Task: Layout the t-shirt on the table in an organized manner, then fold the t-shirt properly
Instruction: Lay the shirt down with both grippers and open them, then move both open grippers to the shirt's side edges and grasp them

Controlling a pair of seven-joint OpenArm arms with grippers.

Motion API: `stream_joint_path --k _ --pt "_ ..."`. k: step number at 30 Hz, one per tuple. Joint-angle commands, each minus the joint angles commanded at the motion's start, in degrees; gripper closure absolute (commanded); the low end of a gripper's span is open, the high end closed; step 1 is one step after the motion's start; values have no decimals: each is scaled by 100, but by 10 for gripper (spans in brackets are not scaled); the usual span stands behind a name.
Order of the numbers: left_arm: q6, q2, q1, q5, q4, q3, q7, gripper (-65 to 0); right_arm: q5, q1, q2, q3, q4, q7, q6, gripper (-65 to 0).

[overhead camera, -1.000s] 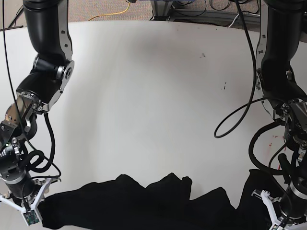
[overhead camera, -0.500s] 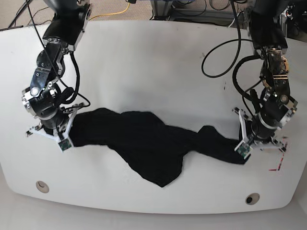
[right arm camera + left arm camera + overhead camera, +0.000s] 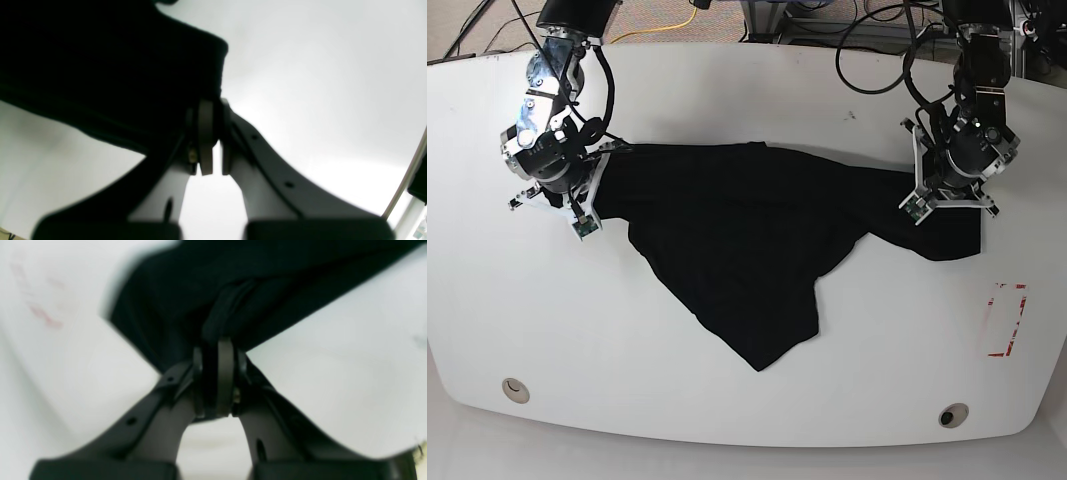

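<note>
- The black t-shirt (image 3: pixel 737 235) lies across the upper middle of the white bench (image 3: pixel 727 90), stretched sideways between the two arms, with a loose fold hanging down to a point toward the bench's near edge.
- The left end effector (image 3: pixel 949 185) — on the right of the base view — is closed on the shirt's edge; in the left wrist view the end effector (image 3: pixel 215 350) has its jaws pressed together with a ridge of black cloth (image 3: pixel 233 280) caught between them.
- The right end effector (image 3: pixel 562 195) is on the left of the base view, at the shirt's other end; in its wrist view the end effector (image 3: pixel 210 113) is nearly closed, pinching the edge of the dark cloth (image 3: pixel 100 66).
- A flap of the shirt extends just past the left end effector and lies flat on the bench.
- A red tape rectangle (image 3: pixel 1005 320) sits near the bench's right edge, apart from the shirt.
- Two small round holes (image 3: pixel 515 389) are near the front edge — one at each corner, both clear of the cloth.
- The left wrist view is blurred.
</note>
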Motion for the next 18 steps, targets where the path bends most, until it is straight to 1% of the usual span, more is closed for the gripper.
stream_joint_path --k 3,4,5,6,7,9,10,11,12,13,15,18 --pt "0 -9 308 0 -9 9 0 -6 0 -202 9 9 0 0 0 -29" --pt "0 -18 422 0 -9 9 0 -6 0 -290 9 9 0 0 0 -38" --pt "0 -70 519 0 -9 9 0 -10 -9 -343 9 9 0 0 0 -55" --pt "0 -132 589 0 -9 9 0 -21 -9 -422 0 9 0 0 0 -90" --pt "0 -193 677 0 -18 26 -9 -54 -9 -510 -9 9 0 0 0 -140" --pt "0 -220 774 0 -18 26 -9 -122 -9 -651 -9 9 0 0 0 -239" --pt "0 -220 835 0 -18 18 -9 -183 -9 -738 -9 9 0 18 0 -309" --pt "0 -220 853 0 -18 18 -9 -211 0 -782 -18 9 9 26 0 -336" --pt "0 -229 879 0 -18 9 -9 -256 9 -826 -35 9 9 35 0 -377" --pt "0 -246 879 0 -18 9 -18 -285 9 -844 -79 9 9 44 0 -404" --pt "0 -413 862 -9 -18 9 -18 -347 9 -853 -193 176 18 149 0 -442" --pt "0 -457 844 -18 -9 9 -18 -354 9 -809 -264 387 18 281 0 -445"
